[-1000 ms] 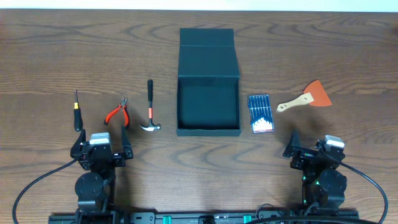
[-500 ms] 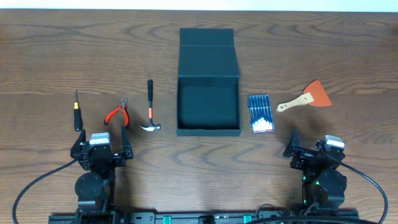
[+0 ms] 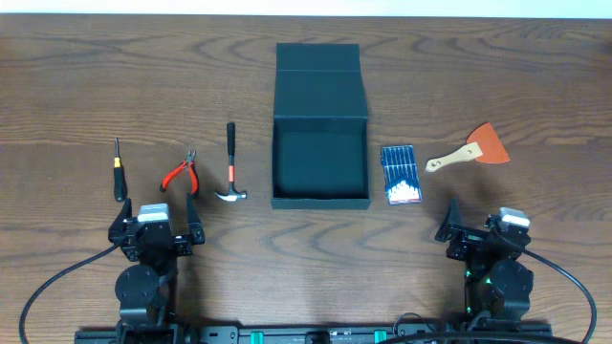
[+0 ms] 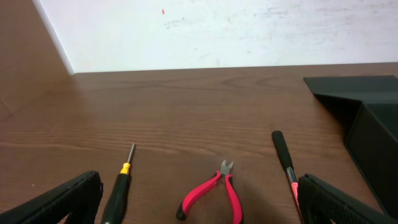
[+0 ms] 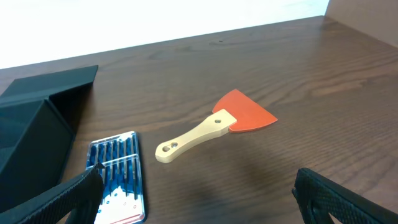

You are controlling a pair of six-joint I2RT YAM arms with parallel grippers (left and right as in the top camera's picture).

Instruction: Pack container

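Observation:
The dark teal container (image 3: 320, 162) stands open in the table's middle, its flap lid (image 3: 319, 79) laid back; its edge also shows in the left wrist view (image 4: 373, 130) and the right wrist view (image 5: 31, 124). My left gripper (image 3: 156, 218) is open and empty at the front left, in front of the red pliers (image 4: 214, 191), the screwdriver (image 4: 121, 186) and the hammer (image 4: 283, 155). My right gripper (image 3: 478, 225) is open and empty at the front right, in front of the blue drill-bit packet (image 5: 118, 177) and the orange scraper (image 5: 214, 127).
In the overhead view the screwdriver (image 3: 119, 170), pliers (image 3: 181, 173) and hammer (image 3: 230, 164) lie left of the container; the drill-bit packet (image 3: 400, 174) and scraper (image 3: 470, 149) lie right of it. A white wall runs along the table's far edge.

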